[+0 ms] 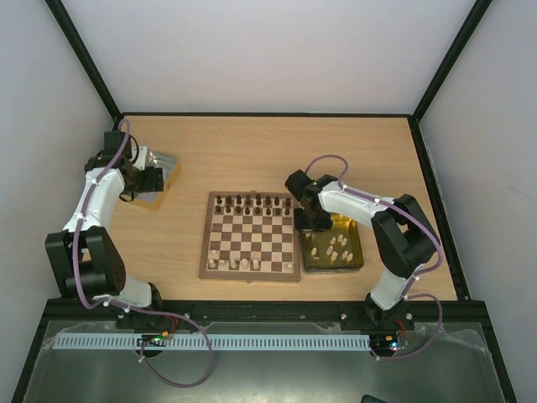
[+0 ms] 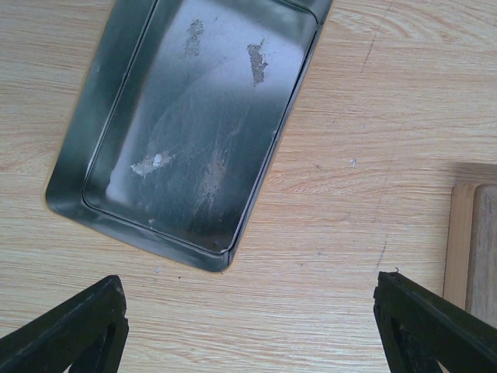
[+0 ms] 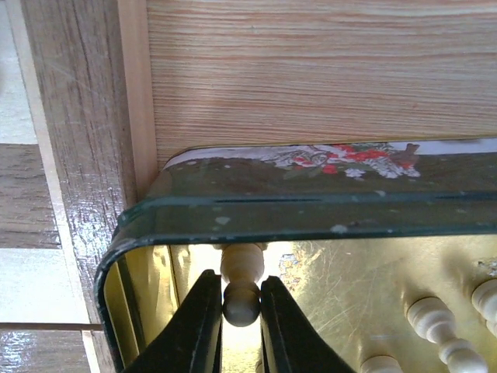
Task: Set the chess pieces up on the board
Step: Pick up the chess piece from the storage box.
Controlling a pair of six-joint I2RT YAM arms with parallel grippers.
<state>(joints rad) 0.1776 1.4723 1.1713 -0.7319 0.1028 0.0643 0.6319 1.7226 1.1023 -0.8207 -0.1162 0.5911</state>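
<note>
Right gripper (image 3: 241,315): the two dark fingers (image 3: 198,326) are closed on the rounded head of one cream piece (image 3: 241,291), pads touching it on both sides. The piece stands upright in the corner of the gold tray (image 3: 311,210) nearest the board (image 3: 78,155). The tray's dark outer rim lies just beside the board's right border, with bare table (image 3: 326,70) beyond it. More cream pieces (image 1: 336,248) lie loose on the tray floor, farther from the board than the gripped one. On the board itself, dark pieces (image 1: 252,201) are ranked along the far edge. A few pale pieces (image 1: 239,264) stand along the near edge, and the middle squares are bare. Left gripper (image 2: 248,342): jaws spread wide and holding nothing. One finger (image 2: 78,334) shows at each lower corner of the left wrist view, with only table between them. This gripper hangs over the table off the board's far-left corner, well apart from the board. A silver tray (image 2: 186,140) lies just beyond the fingertips, its scuffed floor holding no pieces. A corner of the board's light border shows at the right edge of the left wrist view.
</note>
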